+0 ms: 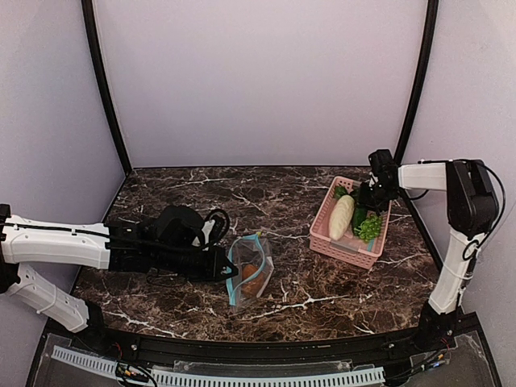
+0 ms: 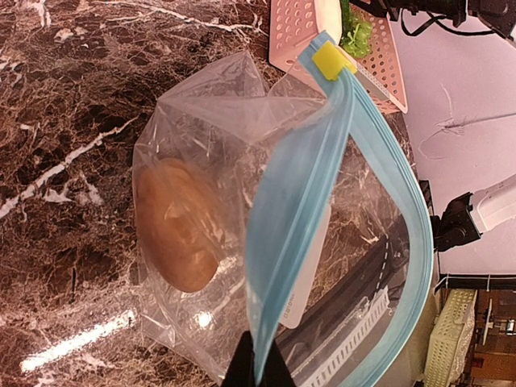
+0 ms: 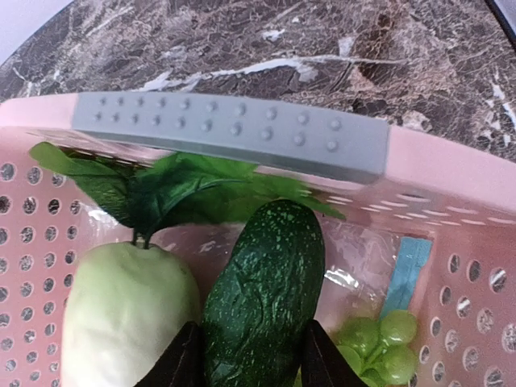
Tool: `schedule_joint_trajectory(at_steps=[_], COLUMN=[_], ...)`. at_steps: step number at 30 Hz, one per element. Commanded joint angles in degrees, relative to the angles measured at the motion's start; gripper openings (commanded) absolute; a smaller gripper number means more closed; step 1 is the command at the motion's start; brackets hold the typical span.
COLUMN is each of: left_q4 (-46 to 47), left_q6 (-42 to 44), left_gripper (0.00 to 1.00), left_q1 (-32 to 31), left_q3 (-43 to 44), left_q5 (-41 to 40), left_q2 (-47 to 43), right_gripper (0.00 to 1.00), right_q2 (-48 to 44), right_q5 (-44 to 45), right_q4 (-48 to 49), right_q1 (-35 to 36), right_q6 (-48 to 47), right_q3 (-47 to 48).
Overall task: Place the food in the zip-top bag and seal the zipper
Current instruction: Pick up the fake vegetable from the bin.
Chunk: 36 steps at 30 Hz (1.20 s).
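Zipper (image 2: 274,234) in left end effector (image 2: 260,364), clamped

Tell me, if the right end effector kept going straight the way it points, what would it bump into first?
The dark green speckled vegetable lying in the pink basket: the right end effector points down at it, one finger on each side. Whether the fingers already touch it is unclear.

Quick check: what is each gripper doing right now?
Left gripper: closed, pinching the zipper of the zip-top bag.
Right gripper: straddling the dark green cucumber; whether it grips cannot be told.
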Motion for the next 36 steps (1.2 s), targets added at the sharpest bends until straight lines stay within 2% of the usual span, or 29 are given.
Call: schedule_joint_trajectory(at_steps=[1, 10, 19, 27, 28, 32, 36], left_q4=[-0.8, -1.1, 0.3, -0.3, -0.3, -0.4, -2.6], left_q6=[-0.4, -0.1, 0.9, 6.0, 7.8, 9.6, 10.3], left_gripper=[0.01, 0.01, 0.01, 0.01, 0.01, 0.01, 0.01], left_q1=[0.5, 1.0, 1.3, 1.6, 1.6, 1.8, 1.9], left_q3=[1.4, 1.5, 1.8, 3.6, 4.1, 4.8, 5.6], left_q5=[0.6, 0.9, 4.1, 10.9, 13.4, 17.3, 17.9], left_q2=[-0.7, -2.1, -3.0, -2.0, -1.7, -0.4, 2.0], right_gripper=[0.18, 0.18, 0.18, 0.19, 0.19, 0.19, 0.18], right_q2=[-7.1, -19.3, -36.0, -48.7, -50.8, -51.5, -49.9], right_q5=[1.2, -2.5, -13.0, -14.8, -13.2, -8.1, -0.8], right_q4=[1.3, 2.5, 4.4, 8.9, 12.1, 18.9, 26.1], right_q1=[-0.2, -0.2, 2.9, 18.4, 23.8, 33.7, 43.6], right_q6=[0.5, -1.7, -5.6, -1.8, 0.0, 0.9, -1.0], right_q3=[-1.9, -5.3, -11.2, -17.8, -19.6, -22.0, -23.5])
